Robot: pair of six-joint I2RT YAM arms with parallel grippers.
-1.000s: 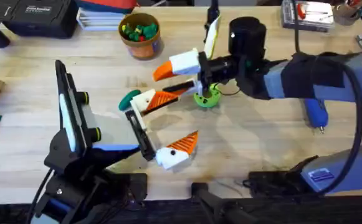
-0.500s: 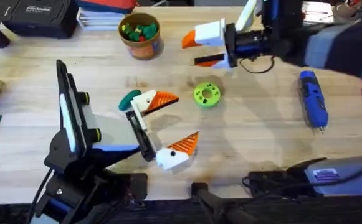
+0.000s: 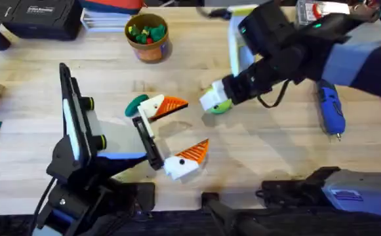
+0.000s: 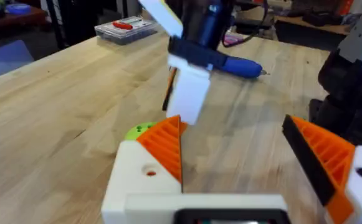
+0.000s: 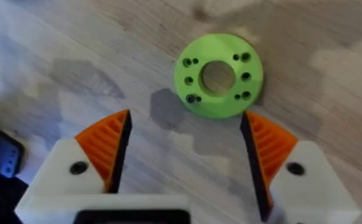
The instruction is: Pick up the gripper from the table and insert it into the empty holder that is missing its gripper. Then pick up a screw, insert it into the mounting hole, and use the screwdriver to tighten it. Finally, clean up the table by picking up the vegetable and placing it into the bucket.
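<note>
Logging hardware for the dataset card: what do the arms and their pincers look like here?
Both arms are black with blue-grey panels and black cabling. The left pincer and right pincer each have cream-white finger mounts with a round screw hole, tipped by orange ribbed wedge pads.

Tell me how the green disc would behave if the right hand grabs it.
The disc lies flat on the table, so it likely won't roll. It looks like rigid plastic, probably light. The open right hand hangs above it; the low rim may be hard to catch.
</note>
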